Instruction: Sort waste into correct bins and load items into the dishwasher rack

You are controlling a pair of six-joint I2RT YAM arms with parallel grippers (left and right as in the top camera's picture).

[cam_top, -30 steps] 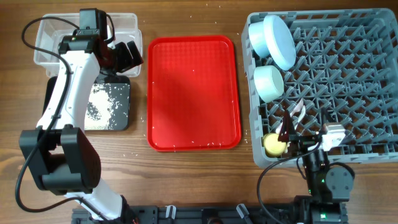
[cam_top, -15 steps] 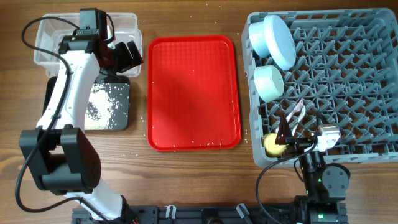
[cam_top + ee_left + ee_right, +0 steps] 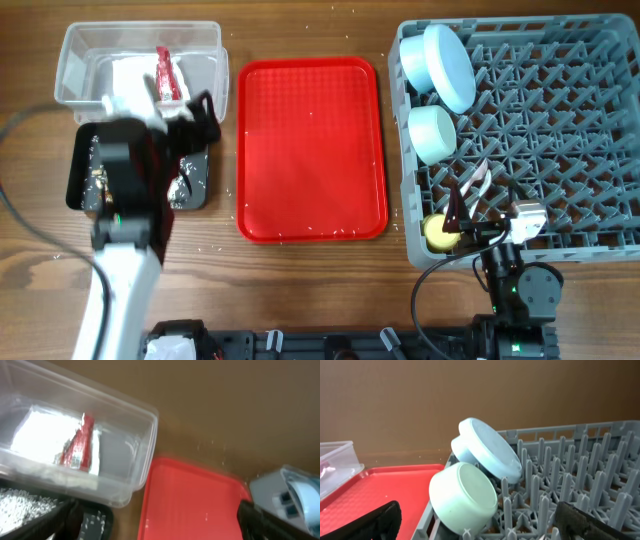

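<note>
One blurred arm (image 3: pixel 125 178) over black tray (image 3: pixel 78 165)

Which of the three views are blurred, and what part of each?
Overhead: only the left arm is motion-blurred, over the shallow black rectangular tray; the rest is sharp. Left wrist: whole frame soft, including the clear plastic rectangular tub. Right wrist: fairly sharp.

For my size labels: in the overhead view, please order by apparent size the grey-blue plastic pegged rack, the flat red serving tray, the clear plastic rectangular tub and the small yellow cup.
Largest to smallest:
grey-blue plastic rack
flat red tray
clear plastic tub
yellow cup
</note>
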